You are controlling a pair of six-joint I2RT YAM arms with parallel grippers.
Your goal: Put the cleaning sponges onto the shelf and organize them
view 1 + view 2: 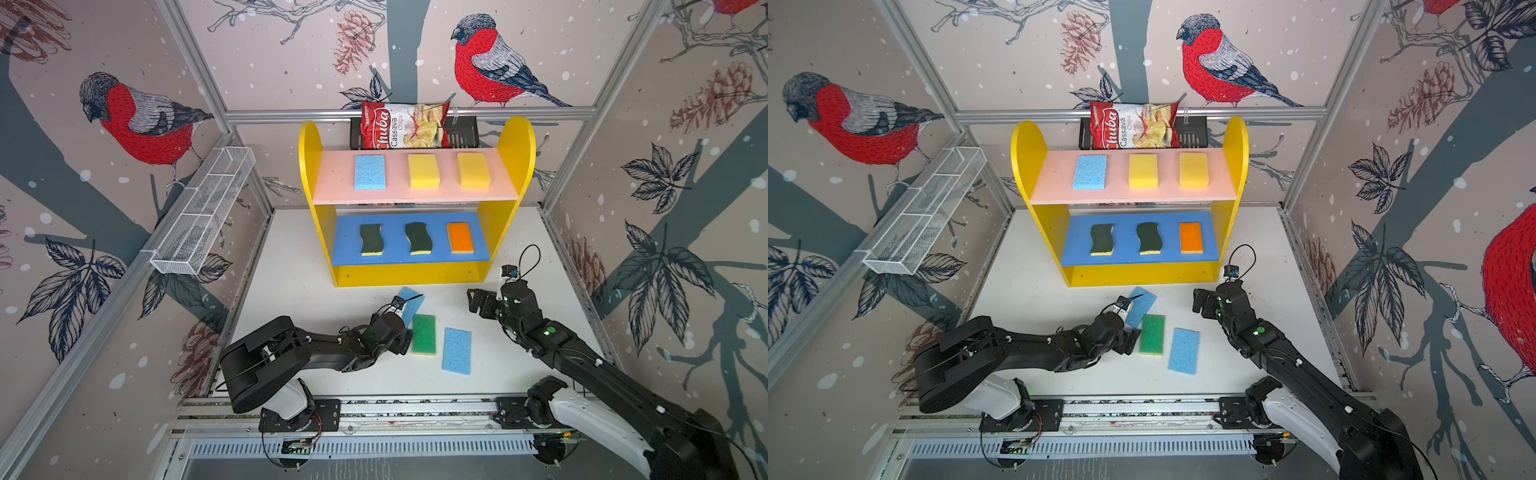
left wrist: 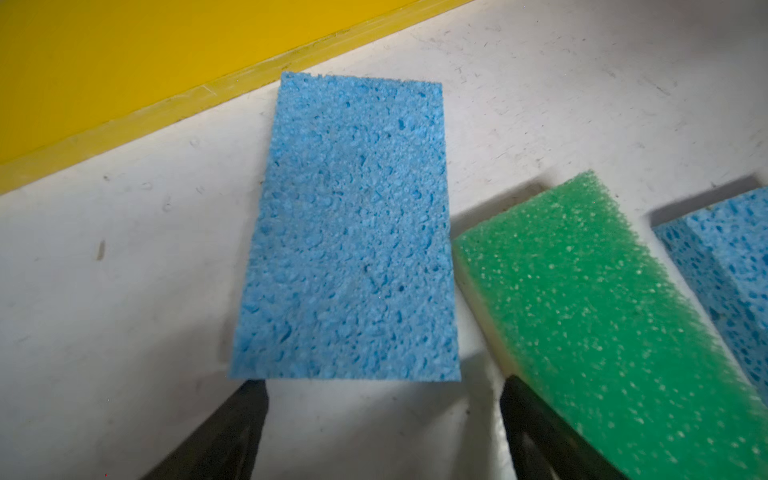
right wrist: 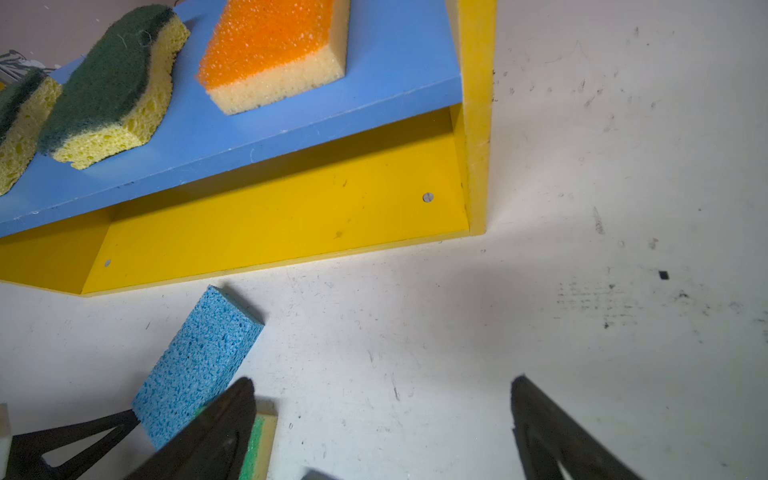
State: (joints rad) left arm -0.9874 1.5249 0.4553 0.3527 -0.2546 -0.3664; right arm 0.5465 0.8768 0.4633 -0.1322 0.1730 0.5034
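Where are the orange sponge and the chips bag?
Orange sponge (image 1: pixel 460 237): in a top view, middle of its orange face.
Chips bag (image 1: pixel 380 131): in a top view, on its red lettered part.

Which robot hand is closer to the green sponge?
Left. The left gripper is open right beside the green sponge. The right gripper hangs open farther off, over the table near the shelf.

Three sponges (image 1: pixel 423 171) lie side by side on the shelf's (image 1: pixel 516 145) top board (image 1: pixel 332 187). Three more sponges (image 1: pixel 418 238) lie on its middle board (image 1: pixel 345 249). Three other sponges (image 1: pixel 457 351) lie on the table (image 1: pixel 291 299) in front, near my left gripper (image 2: pixel 384 384).
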